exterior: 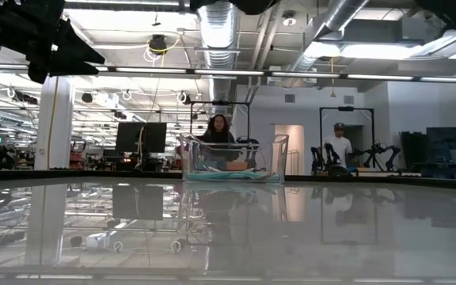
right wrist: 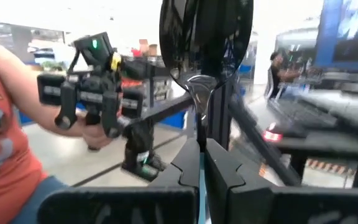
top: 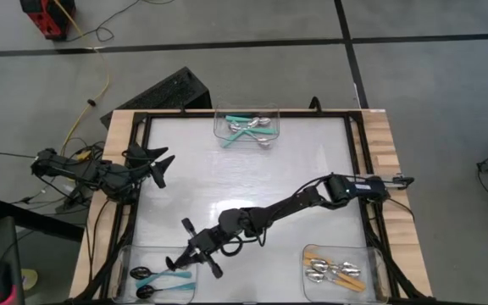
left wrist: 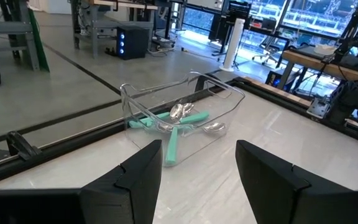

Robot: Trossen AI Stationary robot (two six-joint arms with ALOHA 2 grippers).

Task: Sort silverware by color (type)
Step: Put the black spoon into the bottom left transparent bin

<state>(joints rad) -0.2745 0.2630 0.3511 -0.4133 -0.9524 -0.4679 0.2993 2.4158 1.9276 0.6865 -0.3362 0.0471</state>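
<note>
3 clear plastic bins sit on the white table (top: 252, 182): one bin (top: 246, 127) at 12 o'clock, another bin (top: 158, 275) at 7 o'clock, a third bin (top: 339, 271) at 5 o'clock. A seated person (exterior: 218, 131) and a standing person (exterior: 339, 142) show beyond the table.

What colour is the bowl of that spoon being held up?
Black spoon bowl, glossy; the right wrist view shows it best.

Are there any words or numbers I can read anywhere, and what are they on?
No, none can be read.
The clear bins and the spoons carry no writing.
The black spoon in the right gripper carries none either.
Any signs in the room behind are too blurred to read.
</note>
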